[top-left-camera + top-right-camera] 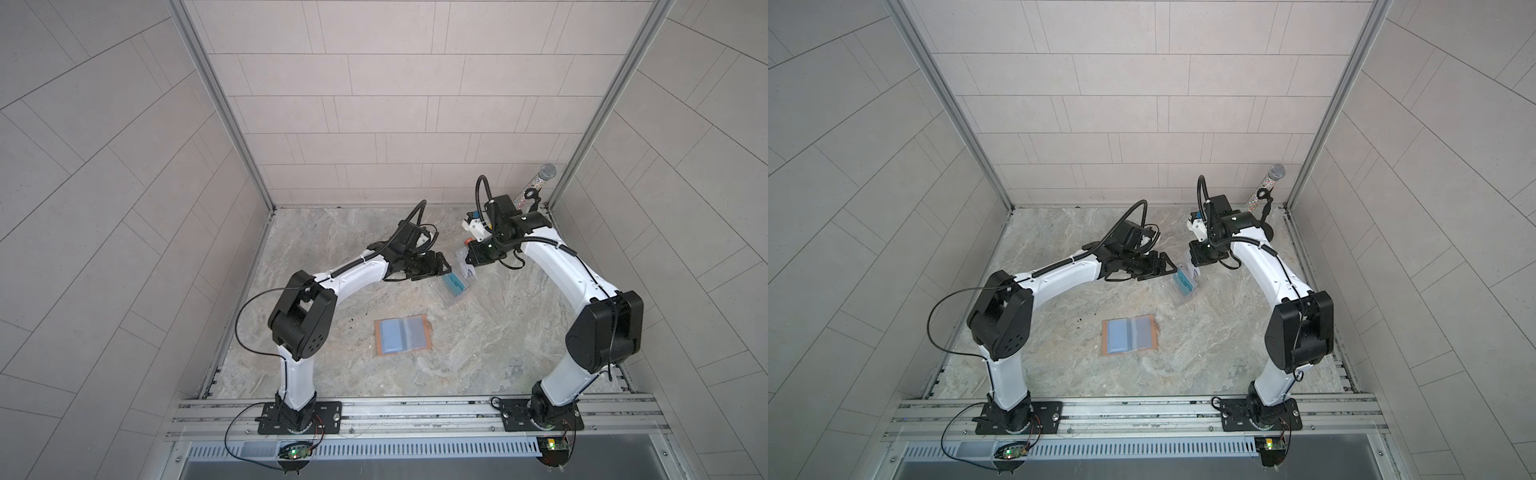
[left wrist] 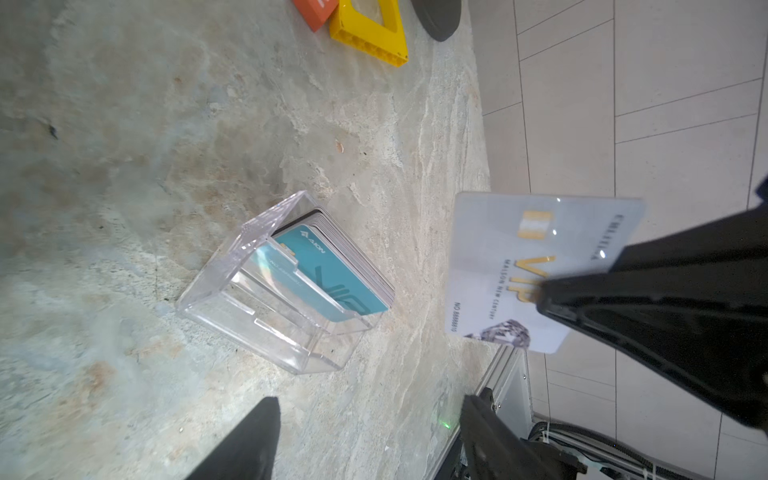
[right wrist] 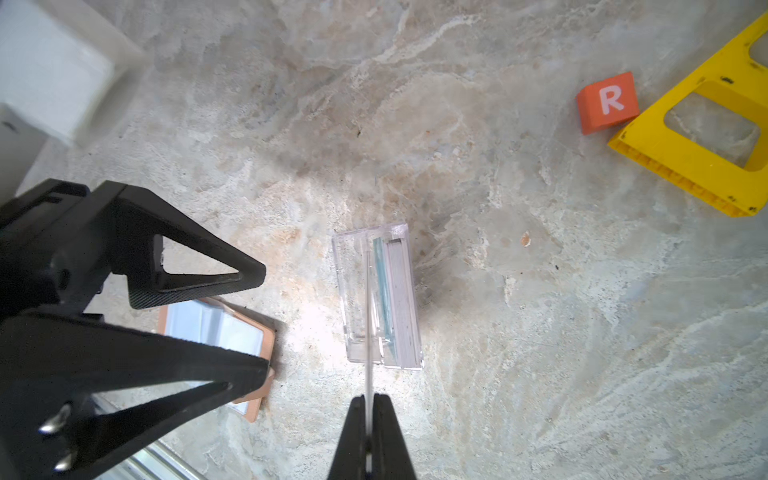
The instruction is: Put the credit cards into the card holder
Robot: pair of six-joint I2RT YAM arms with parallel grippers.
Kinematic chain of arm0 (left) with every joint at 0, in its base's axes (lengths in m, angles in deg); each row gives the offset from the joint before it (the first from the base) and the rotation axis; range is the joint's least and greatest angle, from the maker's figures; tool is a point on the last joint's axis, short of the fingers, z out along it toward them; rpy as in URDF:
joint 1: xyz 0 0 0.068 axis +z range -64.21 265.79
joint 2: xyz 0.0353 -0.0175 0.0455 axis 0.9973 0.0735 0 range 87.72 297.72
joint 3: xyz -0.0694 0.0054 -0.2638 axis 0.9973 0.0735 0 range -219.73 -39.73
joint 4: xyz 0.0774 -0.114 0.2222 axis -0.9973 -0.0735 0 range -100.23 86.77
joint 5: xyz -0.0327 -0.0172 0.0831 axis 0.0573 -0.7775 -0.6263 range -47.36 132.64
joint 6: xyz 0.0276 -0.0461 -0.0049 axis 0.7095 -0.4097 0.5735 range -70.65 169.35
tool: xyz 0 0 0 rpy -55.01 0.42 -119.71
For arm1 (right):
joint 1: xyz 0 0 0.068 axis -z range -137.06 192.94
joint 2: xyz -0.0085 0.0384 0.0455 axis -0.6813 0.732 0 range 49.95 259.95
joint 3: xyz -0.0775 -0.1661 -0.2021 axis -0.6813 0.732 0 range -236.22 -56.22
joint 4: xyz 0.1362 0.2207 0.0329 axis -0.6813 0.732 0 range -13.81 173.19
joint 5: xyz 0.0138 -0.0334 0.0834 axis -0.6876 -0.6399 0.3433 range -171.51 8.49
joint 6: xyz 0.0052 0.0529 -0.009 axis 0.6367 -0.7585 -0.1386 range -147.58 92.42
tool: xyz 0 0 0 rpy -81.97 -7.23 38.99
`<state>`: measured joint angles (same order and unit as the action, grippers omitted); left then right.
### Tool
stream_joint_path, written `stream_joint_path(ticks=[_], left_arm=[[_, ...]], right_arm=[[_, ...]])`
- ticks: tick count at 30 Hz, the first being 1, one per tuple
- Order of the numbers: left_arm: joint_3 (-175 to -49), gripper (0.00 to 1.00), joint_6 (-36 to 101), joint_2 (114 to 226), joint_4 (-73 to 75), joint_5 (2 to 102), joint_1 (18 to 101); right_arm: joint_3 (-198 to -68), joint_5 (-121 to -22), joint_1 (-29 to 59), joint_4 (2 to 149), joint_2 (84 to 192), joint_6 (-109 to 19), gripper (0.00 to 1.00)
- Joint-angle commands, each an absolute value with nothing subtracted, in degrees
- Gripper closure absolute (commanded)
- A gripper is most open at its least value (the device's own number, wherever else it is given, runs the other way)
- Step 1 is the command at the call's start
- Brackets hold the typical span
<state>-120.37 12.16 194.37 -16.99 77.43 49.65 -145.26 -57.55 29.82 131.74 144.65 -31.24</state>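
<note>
The card holder lies open on the marble table, tan leather with bluish clear sleeves facing up. Behind it stands a clear acrylic stand holding a stack of credit cards with a teal one in front. My right gripper is shut on a white VIP card and holds it upright just above the stand. My left gripper is open and empty, beside the stand and apart from the card.
An orange cube marked R and a yellow frame lie behind the stand. A glittery microphone leans in the back right corner.
</note>
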Motion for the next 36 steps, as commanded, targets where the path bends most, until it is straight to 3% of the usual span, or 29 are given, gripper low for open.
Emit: stream_joint_path(ticks=[1, 12, 19, 27, 36], left_arm=[[-116.8, 0.27, 16.2, 190.0, -20.7, 75.1, 51.3], [-102.8, 0.3, 20.4, 174.4, -24.7, 72.2, 53.0], [-93.4, 0.41, 18.9, 166.6, -24.1, 70.7, 53.2], [-85.8, 0.52, 18.9, 162.3, -24.1, 69.4, 53.1], [-78.4, 0.57, 17.1, 162.2, -19.6, 70.1, 53.1]], right_arm=[[-143.4, -52.9, 29.7, 132.4, 141.6, -32.3, 1.0], [-132.8, -45.0, 26.7, 122.7, 133.9, -38.8, 1.0], [-126.4, -45.3, 21.3, 116.6, 131.2, -43.7, 1.0], [-120.2, -45.6, 15.1, 109.1, 131.3, -49.7, 1.0], [-115.8, -47.8, 6.4, 100.7, 134.2, -55.9, 1.0]])
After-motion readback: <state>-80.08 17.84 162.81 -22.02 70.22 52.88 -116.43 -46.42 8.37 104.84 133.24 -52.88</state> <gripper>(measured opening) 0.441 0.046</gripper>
